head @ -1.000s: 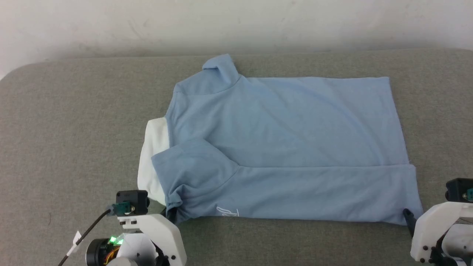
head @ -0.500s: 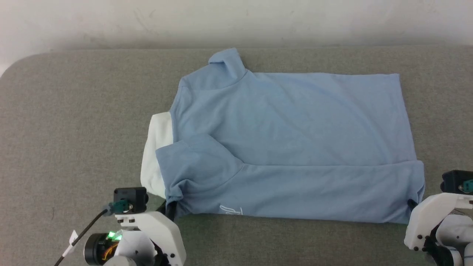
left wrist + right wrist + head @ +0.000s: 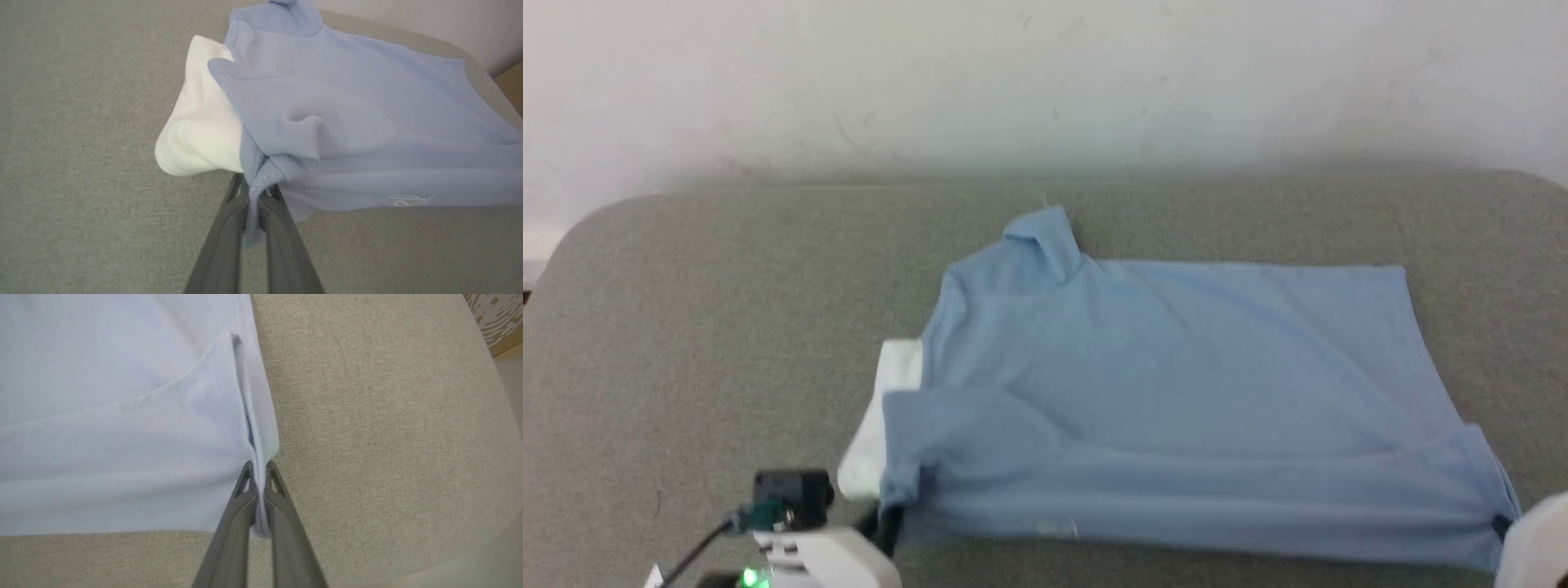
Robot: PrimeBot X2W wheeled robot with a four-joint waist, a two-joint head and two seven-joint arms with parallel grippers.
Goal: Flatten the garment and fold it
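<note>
The garment (image 3: 1176,392), a light blue polo shirt, lies partly folded on the grey cushion, a piece of white fabric (image 3: 882,433) sticking out at the left. In the left wrist view my left gripper (image 3: 255,190) is shut on a bunched fold of the garment (image 3: 347,134) beside the white fabric (image 3: 200,134); a small white logo (image 3: 410,200) shows near the front edge. In the head view the left gripper (image 3: 886,514) sits at the garment's near-left corner. My right gripper (image 3: 257,467) is shut on the hem corner of the garment (image 3: 122,428), at the garment's near-right corner in the head view (image 3: 1499,527).
The grey upholstered surface (image 3: 727,343) extends to the left and behind the shirt, with a pale wall (image 3: 1045,82) beyond. A wooden floor patch (image 3: 496,318) shows past the cushion's right edge.
The head camera has tilted up, so the whole scene sits lower in the picture. The near edge of the shirt is lifted slightly at both pinched corners.
</note>
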